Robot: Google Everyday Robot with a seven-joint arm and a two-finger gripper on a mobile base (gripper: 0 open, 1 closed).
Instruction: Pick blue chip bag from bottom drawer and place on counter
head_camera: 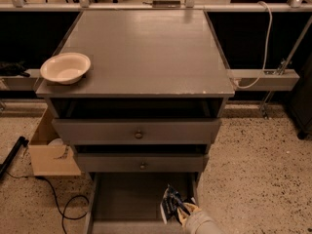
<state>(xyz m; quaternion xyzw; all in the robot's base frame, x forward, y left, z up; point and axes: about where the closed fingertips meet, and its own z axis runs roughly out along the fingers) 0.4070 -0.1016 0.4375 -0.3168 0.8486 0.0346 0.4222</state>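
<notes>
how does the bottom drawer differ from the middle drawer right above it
The bottom drawer is pulled far out, floor exposed; the middle drawer is nearly shut, showing only its front and round knob. The gripper holds the blue chip bag over the bottom drawer, near the right wall; the middle drawer's inside is hidden. Both are grey.

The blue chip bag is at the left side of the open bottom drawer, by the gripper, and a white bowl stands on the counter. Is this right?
No. The camera view shows the blue chip bag over the right side of the bottom drawer, in the gripper; the bowl does stand on the counter.
</notes>
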